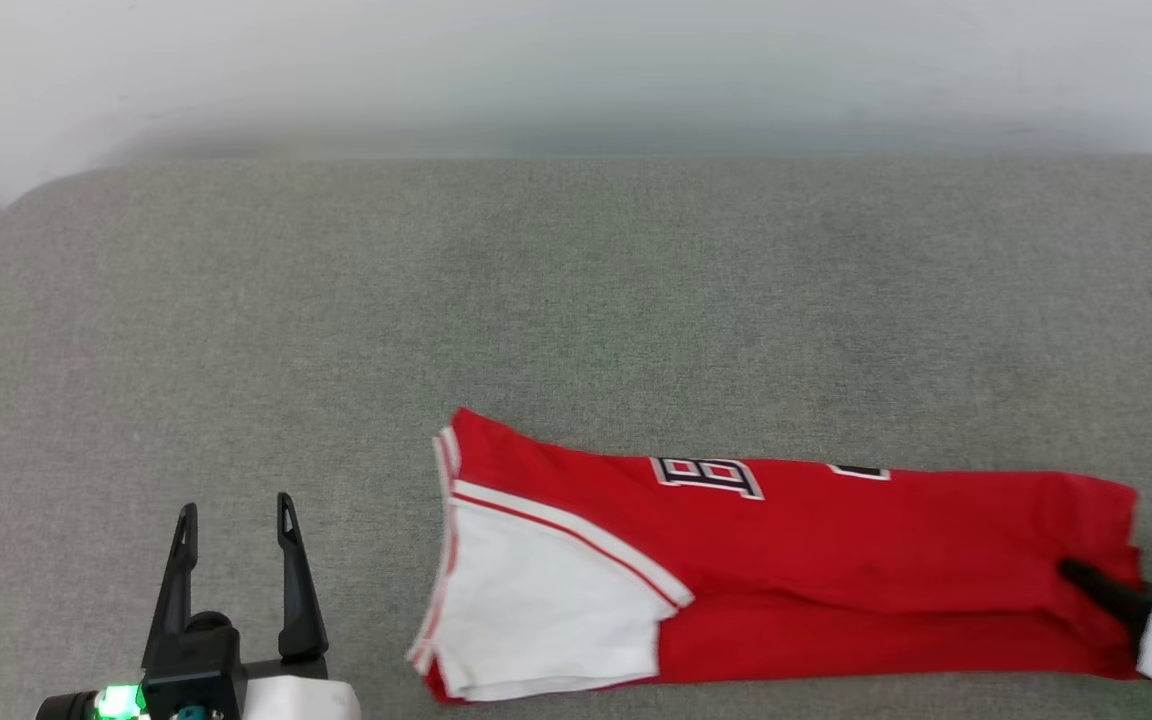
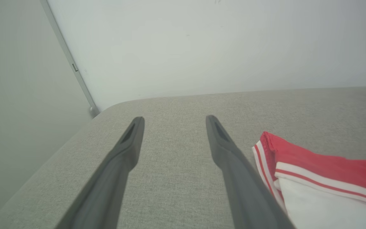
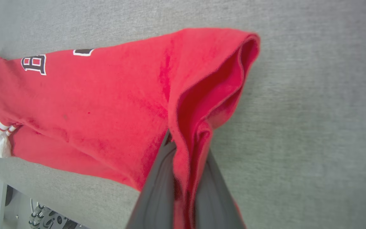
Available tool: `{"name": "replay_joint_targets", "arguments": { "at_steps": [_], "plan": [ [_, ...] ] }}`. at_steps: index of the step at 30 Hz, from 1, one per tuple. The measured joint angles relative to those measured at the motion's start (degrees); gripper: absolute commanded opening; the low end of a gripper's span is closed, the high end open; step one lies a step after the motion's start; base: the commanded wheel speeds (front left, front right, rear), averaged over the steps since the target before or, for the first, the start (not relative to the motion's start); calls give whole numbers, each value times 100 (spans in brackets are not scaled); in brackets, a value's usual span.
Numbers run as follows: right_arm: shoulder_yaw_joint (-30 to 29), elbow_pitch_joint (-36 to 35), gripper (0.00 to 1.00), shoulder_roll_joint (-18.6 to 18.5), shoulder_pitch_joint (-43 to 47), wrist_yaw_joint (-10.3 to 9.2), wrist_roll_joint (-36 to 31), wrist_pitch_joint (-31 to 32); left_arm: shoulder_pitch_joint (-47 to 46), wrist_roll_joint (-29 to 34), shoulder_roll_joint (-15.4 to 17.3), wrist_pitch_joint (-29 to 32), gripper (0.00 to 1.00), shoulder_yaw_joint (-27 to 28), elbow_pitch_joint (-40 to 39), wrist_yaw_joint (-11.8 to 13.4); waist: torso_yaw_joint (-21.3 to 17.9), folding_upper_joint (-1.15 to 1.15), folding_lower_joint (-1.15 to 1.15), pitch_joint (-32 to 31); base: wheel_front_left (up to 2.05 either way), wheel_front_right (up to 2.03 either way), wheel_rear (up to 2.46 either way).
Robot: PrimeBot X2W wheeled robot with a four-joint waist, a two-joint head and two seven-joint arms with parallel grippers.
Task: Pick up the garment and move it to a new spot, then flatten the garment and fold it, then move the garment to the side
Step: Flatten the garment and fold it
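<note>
Red garment folded lengthwise, white sleeve uppermost, on grey cushion.

A grey woven-fabric tabletop stretched wide, rounded at its far-left corner — behind it stood a plain white wall, a thin grey strip running down it.

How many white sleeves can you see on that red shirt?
1: a white sleeve on top at the garment's left end; another may be folded underneath, hidden.
</note>
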Motion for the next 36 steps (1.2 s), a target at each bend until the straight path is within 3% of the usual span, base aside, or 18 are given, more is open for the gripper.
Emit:
{"name": "replay_joint_targets", "arguments": {
  "at_steps": [8, 15, 20, 25, 36],
  "plan": [
    [-216, -20, 0, -609, 23, -1, -120, 539, 173, 89, -78, 0, 100, 132, 7, -121, -52, 0, 0, -163, 0, 0, 0],
    [-201, -1159, 0, -498, 90, -2, -137, 1081, 201, 100, -116, 0, 100, 222, 21, -271, -80, 0, 0, -185, 0, 0, 0],
    [162, -1974, 0, -2, -149, -2, -545, 1514, 170, 104, -159, 1, 100, 279, 62, -375, -83, 0, 0, -145, 0, 0, 0],
    [811, -2207, 0, 648, -759, -2, -1032, 1950, 42, 107, -192, 0, 100, 310, 100, -502, -68, 0, 0, -54, 0, 0, 0],
    [2147, -1161, 0, 1959, -2309, -2, -1532, 2036, -214, 124, -280, 0, 100, 376, 170, -627, 55, 0, 0, 266, 0, 0, 0]
  ]
}}
